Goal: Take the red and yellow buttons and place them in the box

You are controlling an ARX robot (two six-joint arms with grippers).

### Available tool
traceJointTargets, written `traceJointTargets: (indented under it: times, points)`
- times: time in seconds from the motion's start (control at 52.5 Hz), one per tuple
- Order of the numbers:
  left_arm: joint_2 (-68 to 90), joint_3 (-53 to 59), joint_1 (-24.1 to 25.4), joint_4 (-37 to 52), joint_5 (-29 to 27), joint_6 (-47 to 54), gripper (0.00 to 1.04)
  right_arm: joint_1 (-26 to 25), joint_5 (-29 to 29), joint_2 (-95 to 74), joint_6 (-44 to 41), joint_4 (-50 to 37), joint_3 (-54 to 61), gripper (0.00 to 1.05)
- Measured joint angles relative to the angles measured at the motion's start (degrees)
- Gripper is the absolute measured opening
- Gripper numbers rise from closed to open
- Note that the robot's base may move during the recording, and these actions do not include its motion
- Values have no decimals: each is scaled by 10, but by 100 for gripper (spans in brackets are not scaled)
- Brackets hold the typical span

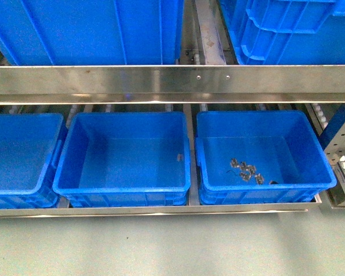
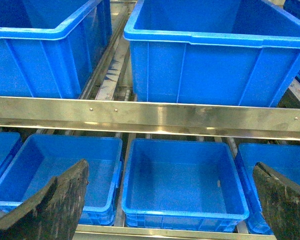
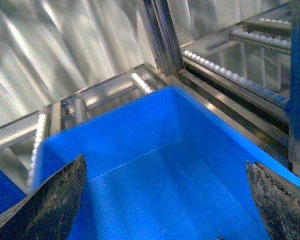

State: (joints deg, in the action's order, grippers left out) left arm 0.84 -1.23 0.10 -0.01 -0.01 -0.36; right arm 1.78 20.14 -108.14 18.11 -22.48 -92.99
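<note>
Brushed steel racking [image 1: 172,79] with two tiers of bins stands over a pale green floor [image 1: 161,247]. On the lower tier, the right-hand blue plastic bin [image 1: 267,185] holds a loose cluster of small greyish pieces [image 1: 246,171] on its floor, near the front wall. They are too small to tell whether they are the buttons. Just beside it, across a narrow steel strip, sits the middle blue plastic bin [image 1: 121,187], with only a small pale mark [image 1: 180,156] on its right inner wall. A third blue bin [image 1: 11,187] on the left is cut off by the frame edge. Two larger blue crates [image 1: 75,29] sit on the upper tier, and the back rims of the lower bins show just below the rail. A perforated steel post [image 1: 339,138] rises at the far right. Neither arm shows in the front view. The left gripper [image 2: 170,200] hangs in front of the rack, its dark fingers [image 2: 55,205] spread wide with nothing between them. The right gripper [image 3: 165,200] is likewise spread wide and empty above a blue bin's interior [image 3: 140,125], with roller tracks [image 3: 225,70] beyond.
</note>
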Motion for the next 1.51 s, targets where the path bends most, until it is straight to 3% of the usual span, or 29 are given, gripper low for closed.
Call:
traceJointTargets:
  times: [0.229, 0.4, 1.029, 1.067, 1.124, 1.239, 1.315, 1.505]
  points:
    - [0, 0, 0, 0, 0, 0, 97, 45, 23, 196, 5, -16, 215, 97]
    - [0, 0, 0, 0, 0, 0, 97, 108, 40, 333, 27, -6, 352, 97]
    - [0, 0, 0, 0, 0, 0, 97, 307, 206, 747, 54, 139, 598, 97]
    - [0, 0, 0, 0, 0, 0, 97, 306, 178, 767, 35, 175, 603, 93]
    - [0, 0, 0, 0, 0, 0, 97, 282, 86, 846, -71, 265, 653, 77]
    - [0, 0, 0, 0, 0, 0, 97, 176, -23, 937, -146, 261, 748, 54]
    - [0, 0, 0, 0, 0, 0, 97, 134, -54, 964, -160, 252, 790, 40]
    - [0, 0, 0, 0, 0, 0, 97, 83, -107, 994, -172, 244, 831, 10]
